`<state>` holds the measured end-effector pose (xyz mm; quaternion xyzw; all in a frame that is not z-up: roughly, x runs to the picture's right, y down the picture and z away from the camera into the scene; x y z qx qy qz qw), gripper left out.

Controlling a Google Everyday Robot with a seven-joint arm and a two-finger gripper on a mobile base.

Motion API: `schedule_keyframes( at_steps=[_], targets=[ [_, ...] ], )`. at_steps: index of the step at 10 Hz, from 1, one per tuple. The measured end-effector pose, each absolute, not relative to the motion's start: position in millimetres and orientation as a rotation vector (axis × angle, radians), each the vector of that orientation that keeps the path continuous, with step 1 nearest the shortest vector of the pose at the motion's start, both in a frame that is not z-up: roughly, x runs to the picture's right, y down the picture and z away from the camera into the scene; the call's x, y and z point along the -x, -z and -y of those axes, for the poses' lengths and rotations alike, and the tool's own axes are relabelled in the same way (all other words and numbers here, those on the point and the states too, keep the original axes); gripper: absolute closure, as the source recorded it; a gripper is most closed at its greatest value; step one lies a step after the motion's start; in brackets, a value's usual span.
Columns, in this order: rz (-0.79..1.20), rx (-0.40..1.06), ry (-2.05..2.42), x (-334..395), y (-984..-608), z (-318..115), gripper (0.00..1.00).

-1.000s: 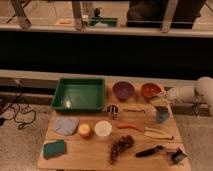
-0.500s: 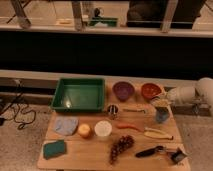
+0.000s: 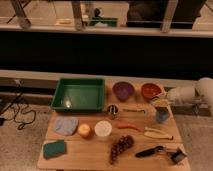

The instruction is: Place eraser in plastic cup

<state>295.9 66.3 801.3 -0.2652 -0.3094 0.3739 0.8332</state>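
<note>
The small blue-grey plastic cup [image 3: 161,116] stands upright near the right edge of the wooden table [image 3: 90,157]. My white arm [image 3: 190,94] reaches in from the right. Its gripper [image 3: 161,103] hangs just above the cup, in front of the orange bowl [image 3: 151,90]. I cannot make out the eraser; it may be hidden in the gripper.
A green tray [image 3: 80,94] sits at the back left, with a purple bowl [image 3: 123,90] beside it. A steel cup [image 3: 113,111], white tub [image 3: 103,129], orange fruit [image 3: 84,131], blue cloth [image 3: 66,125], green sponge [image 3: 54,148], grapes [image 3: 121,146], banana [image 3: 157,133] and black-handled tool [image 3: 150,151] lie around.
</note>
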Motion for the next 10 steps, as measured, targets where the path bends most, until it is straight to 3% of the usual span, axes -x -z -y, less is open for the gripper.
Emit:
schedule_keyframes(
  at_steps=[10],
  targets=[
    [0.690, 0.581, -0.839, -305, -803, -68, 1.00]
  ],
)
